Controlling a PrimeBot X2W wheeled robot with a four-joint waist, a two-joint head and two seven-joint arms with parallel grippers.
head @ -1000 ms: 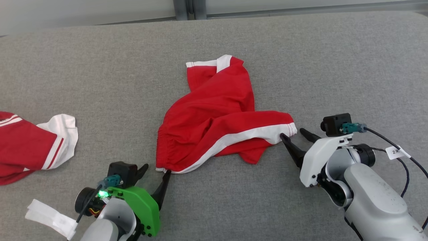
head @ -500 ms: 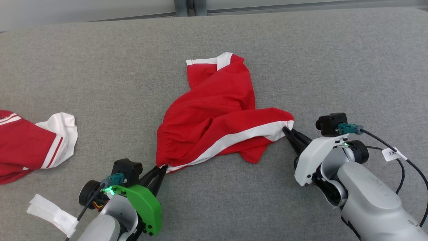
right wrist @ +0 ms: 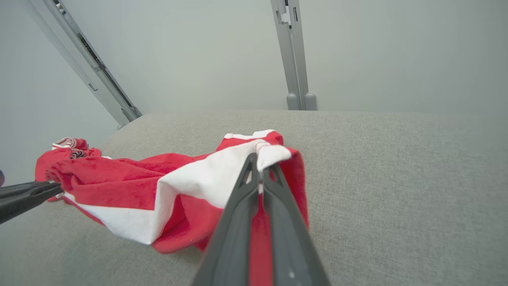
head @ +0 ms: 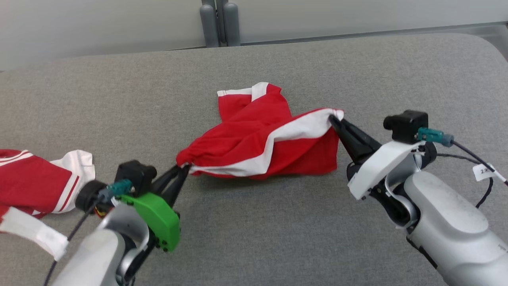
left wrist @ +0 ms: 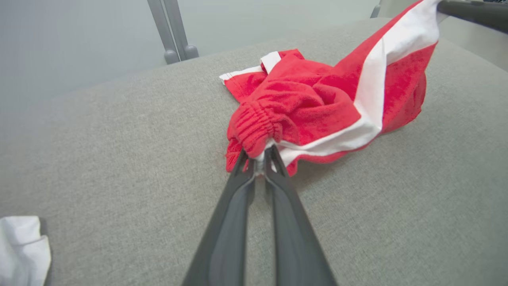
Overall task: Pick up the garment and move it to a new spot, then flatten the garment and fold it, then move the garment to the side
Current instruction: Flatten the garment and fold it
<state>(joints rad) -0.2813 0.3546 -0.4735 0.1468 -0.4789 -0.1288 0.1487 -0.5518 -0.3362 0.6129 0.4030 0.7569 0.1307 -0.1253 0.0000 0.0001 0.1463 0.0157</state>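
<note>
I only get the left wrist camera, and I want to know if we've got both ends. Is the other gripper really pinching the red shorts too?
Observer: Yes. In the right wrist view, the right gripper is shut on the white corner of the red shorts.
Operator: Good! And what's the white cloth low in my left corner?
Observer: In the head view, it is the white end of a second red and white garment. That garment lies off to the robot's left, apart from the shorts.
</note>
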